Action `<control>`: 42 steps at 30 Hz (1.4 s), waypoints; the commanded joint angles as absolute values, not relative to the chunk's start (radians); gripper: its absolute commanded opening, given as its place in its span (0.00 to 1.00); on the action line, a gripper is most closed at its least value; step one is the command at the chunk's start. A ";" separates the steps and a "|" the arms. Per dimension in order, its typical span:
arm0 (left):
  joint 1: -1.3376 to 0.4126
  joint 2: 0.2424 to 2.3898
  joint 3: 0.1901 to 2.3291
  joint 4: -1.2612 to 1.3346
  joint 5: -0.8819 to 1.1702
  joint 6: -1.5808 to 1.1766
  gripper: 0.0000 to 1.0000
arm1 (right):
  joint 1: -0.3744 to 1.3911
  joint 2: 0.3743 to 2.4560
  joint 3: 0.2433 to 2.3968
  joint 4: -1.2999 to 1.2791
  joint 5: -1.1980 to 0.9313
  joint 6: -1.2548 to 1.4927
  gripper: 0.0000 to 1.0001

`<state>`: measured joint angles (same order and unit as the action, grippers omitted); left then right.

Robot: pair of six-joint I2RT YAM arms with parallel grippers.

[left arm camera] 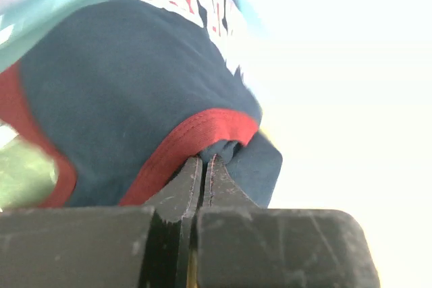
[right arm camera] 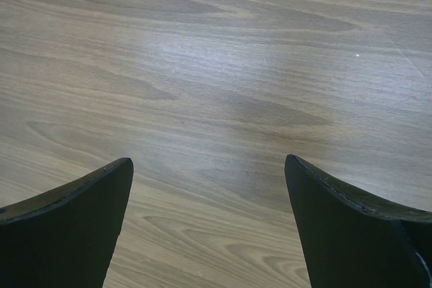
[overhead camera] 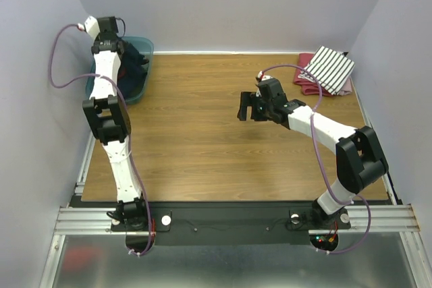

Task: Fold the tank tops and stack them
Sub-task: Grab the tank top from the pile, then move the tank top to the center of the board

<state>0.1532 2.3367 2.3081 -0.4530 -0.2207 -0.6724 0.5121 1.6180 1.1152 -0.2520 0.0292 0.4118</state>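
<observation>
Overview from above: the left arm (overhead camera: 108, 119) reaches into the teal bin (overhead camera: 138, 91) at upper left, where the navy tank top (overhead camera: 140, 55) lies. The striped tank top (overhead camera: 329, 69) rests on a red cloth (overhead camera: 304, 80) at upper right. The right gripper (overhead camera: 247, 107) hovers mid-frame.

Left wrist view: the left gripper (left arm camera: 204, 163) is pinched tight on navy fabric beneath the red trim (left arm camera: 196, 133). That pinch looks thin, so lift slowly and straight up, clearing the bin wall.

Right wrist view: the jaws stand wide over the bare wooden table (right arm camera: 216, 65).

Just ahead of the left pincer (left arm camera: 204, 161), the navy top (left arm camera: 121, 79) is soft matt cloth with red trim; the pincer's black fingers (left arm camera: 270, 247) look like dull, scuffed plastic. Under the right pincer (right arm camera: 208, 160), the table (right arm camera: 216, 65) is smooth wood grain, faintly shiny.
</observation>
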 commanded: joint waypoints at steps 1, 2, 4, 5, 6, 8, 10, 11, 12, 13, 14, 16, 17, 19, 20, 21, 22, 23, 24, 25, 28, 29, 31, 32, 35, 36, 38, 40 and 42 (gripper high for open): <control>0.097 2.067 2.410 -0.279 -0.192 -0.600 0.00 | 0.517 1.577 1.121 -0.190 0.023 0.403 1.00; 0.066 2.019 2.410 -0.275 -0.195 -0.589 0.00 | 0.518 1.574 1.121 -0.190 0.029 0.402 1.00; 0.031 1.976 2.407 -0.268 -0.205 -0.575 0.00 | 0.517 1.565 1.123 -0.187 0.044 0.405 1.00; 0.006 1.953 2.401 -0.268 -0.213 -0.568 0.00 | 0.517 1.562 1.124 -0.187 0.054 0.403 1.00; -0.052 1.906 2.393 -0.265 -0.224 -0.555 0.00 | 0.517 1.554 1.124 -0.187 0.064 0.408 1.00; -0.116 1.855 2.343 -0.247 -0.259 -0.548 0.00 | 0.517 1.536 1.124 -0.187 0.104 0.420 1.00; -0.208 1.780 2.266 -0.227 -0.297 -0.563 0.00 | 0.517 1.496 1.115 -0.187 0.152 0.434 1.00; -0.237 1.738 2.238 -0.221 -0.311 -0.571 0.00 | 0.517 1.459 1.112 -0.187 0.170 0.439 1.00; -0.274 1.721 2.217 -0.221 -0.328 -0.580 0.00 | 0.517 1.442 1.108 -0.187 0.188 0.445 1.00; -0.335 1.706 2.166 -0.221 -0.365 -0.600 0.00 | 0.517 1.421 1.097 -0.187 0.221 0.460 1.00; -0.365 1.692 2.136 -0.221 -0.377 -0.621 0.00 | 0.517 1.402 1.091 -0.189 0.232 0.463 1.00; -0.411 1.660 2.071 -0.198 -0.384 -0.650 0.00 | 0.517 1.344 1.078 -0.189 0.255 0.475 1.00; -0.449 1.660 2.019 -0.192 -0.383 -0.667 0.04 | 0.518 1.326 1.062 -0.190 0.277 0.480 1.00; -0.463 1.687 1.988 -0.189 -0.326 -0.684 0.23 | 0.517 1.270 1.049 -0.198 0.304 0.495 1.00; -0.463 1.731 1.994 -0.196 -0.292 -0.686 0.50 | 0.517 1.253 1.043 -0.204 0.310 0.500 1.00; -0.463 1.755 2.002 -0.207 -0.267 -0.680 0.65 | 0.517 1.243 1.043 -0.212 0.313 0.502 1.00; -0.463 1.778 2.005 -0.210 -0.238 -0.670 0.69 | 0.517 1.233 1.042 -0.221 0.316 0.503 1.00; -0.462 1.804 2.003 -0.221 -0.201 -0.664 0.71 | 0.517 1.217 1.037 -0.241 0.322 0.508 1.00; -0.462 1.805 1.990 -0.224 -0.190 -0.663 0.72 | 0.517 1.209 1.037 -0.251 0.322 0.508 1.00; -0.462 1.798 1.964 -0.198 -0.160 -0.663 0.72 | 0.517 1.201 1.026 -0.270 0.322 0.509 1.00; -0.469 1.728 1.736 -0.149 -0.144 -0.669 0.71 | 0.518 1.169 0.977 -0.299 0.290 0.520 1.00; -0.471 1.674 1.676 -0.141 -0.147 -0.673 0.70 | 0.518 1.166 0.963 -0.304 0.276 0.523 1.00; -0.477 1.611 1.479 -0.124 -0.161 -0.693 0.67 | 0.517 1.167 0.916 -0.314 0.221 0.541 1.00; -0.477 1.576 1.409 -0.118 -0.172 -0.704 0.65 | 0.518 1.170 0.899 -0.316 0.204 0.549 1.00; -0.479 1.418 1.140 -0.091 -0.190 -0.761 0.58 | 0.529 1.203 0.851 -0.310 0.186 0.583 0.99; -0.479 1.345 1.085 -0.092 -0.193 -0.771 0.53 | 0.537 1.230 0.833 -0.307 0.183 0.591 0.97; -0.485 1.283 0.946 -0.097 -0.184 -0.788 0.53 | 0.546 1.250 0.828 -0.289 0.180 0.598 0.94; -0.488 1.214 0.849 -0.119 -0.181 -0.804 0.52 | 0.557 1.275 0.831 -0.259 0.172 0.601 0.91; -0.492 1.165 0.796 -0.120 -0.169 -0.819 0.51 | 0.595 1.301 0.844 -0.245 0.166 0.604 0.89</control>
<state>-0.4816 1.2381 0.8837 -0.1631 -0.1692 -0.7750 0.5419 1.2716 0.8143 -0.3099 0.1936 0.5770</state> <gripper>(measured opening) 0.524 0.905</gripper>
